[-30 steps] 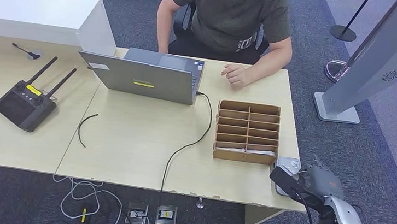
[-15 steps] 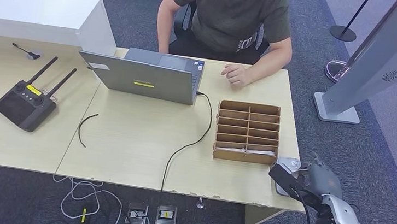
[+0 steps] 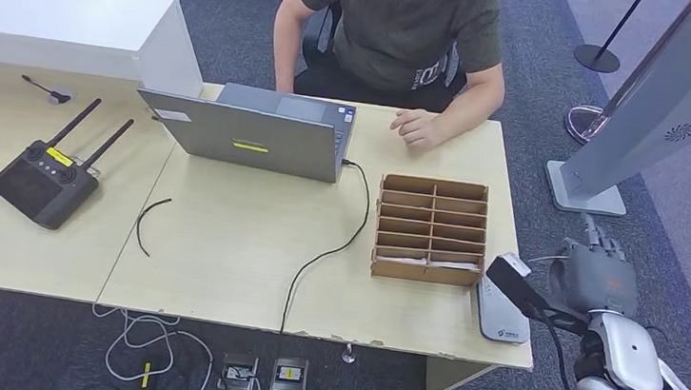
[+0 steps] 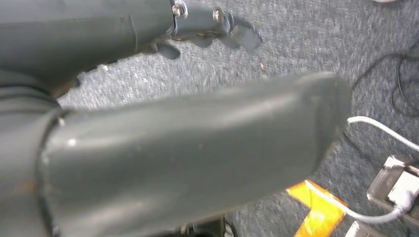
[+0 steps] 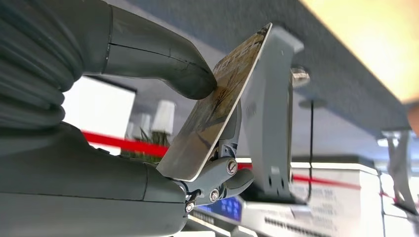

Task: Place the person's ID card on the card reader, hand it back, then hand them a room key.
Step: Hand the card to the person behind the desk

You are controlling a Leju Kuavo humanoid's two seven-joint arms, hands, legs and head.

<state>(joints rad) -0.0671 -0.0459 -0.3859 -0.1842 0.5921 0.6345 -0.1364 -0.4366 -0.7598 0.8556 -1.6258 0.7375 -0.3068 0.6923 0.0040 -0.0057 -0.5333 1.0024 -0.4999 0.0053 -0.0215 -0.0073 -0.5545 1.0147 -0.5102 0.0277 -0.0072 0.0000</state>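
Right hand [image 3: 599, 277] up beside surface's [image 3: 241, 242] right edge, thumb pinching ID card [image 5: 213, 106] against fingers [image 5: 225, 170], card tilted on edge. Card reader [image 3: 499, 317] bare at near right corner, next to cardboard organizer [image 3: 430, 228]. Left hand [image 4: 188, 148] hangs over carpet, blurred, grasp state unclear.

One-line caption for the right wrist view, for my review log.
Right hand pinches the ID card between thumb and fingers, kiosk stand behind.

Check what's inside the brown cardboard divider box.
The brown cardboard divider box has mostly bare slots; pale flat items, perhaps cards, lie in the nearest row. The front wall hides their lower parts.
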